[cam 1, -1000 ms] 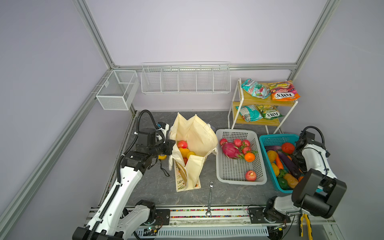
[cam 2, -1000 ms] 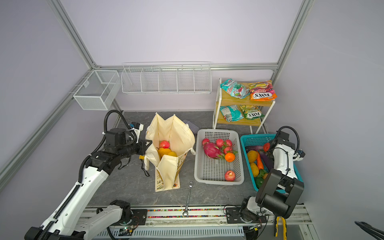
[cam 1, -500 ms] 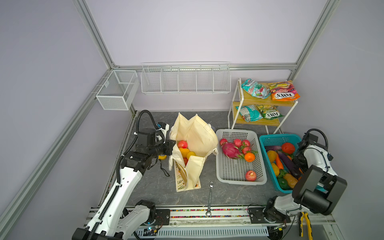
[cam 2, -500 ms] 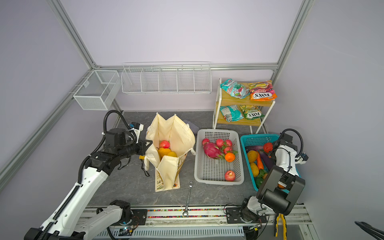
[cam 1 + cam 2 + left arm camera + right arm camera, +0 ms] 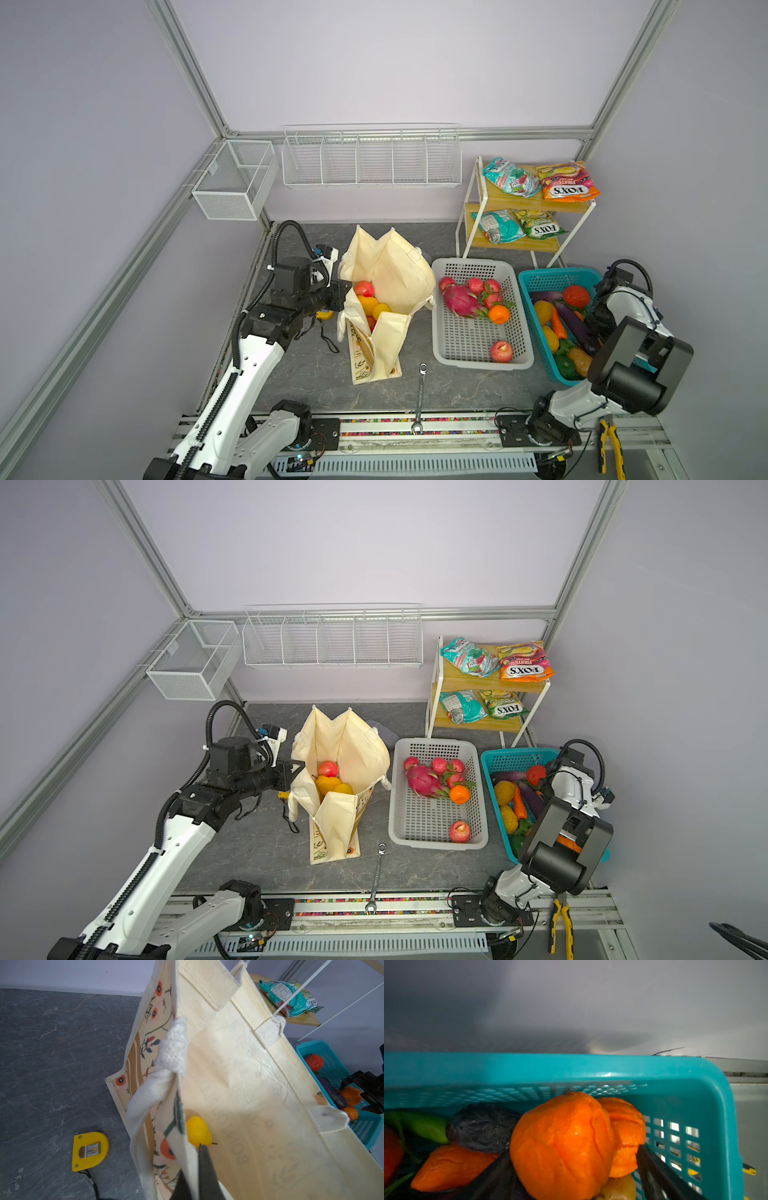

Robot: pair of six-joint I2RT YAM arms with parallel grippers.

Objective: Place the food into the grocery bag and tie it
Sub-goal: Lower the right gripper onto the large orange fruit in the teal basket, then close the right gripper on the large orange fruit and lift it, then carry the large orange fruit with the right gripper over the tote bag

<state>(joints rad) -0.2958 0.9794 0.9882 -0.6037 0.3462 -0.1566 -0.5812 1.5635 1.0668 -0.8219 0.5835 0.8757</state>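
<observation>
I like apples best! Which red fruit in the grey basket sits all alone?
The red apple at the near end of the grey basket, toward the wrench. The other red fruits huddle beside the pink dragon fruit.

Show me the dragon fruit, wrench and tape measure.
dragon fruit (image 5: 459, 300): in a top view, pink body.
wrench (image 5: 420, 397): in a top view, mid-shaft.
tape measure (image 5: 90, 1150): left wrist view, clip on yellow case.

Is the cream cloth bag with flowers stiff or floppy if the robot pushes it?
Probably floppy: the cream cloth bag has creased walls, and its near flap folds inward. It might tip, standing tall on a narrow base, though the fruit inside likely steadies it.
</observation>
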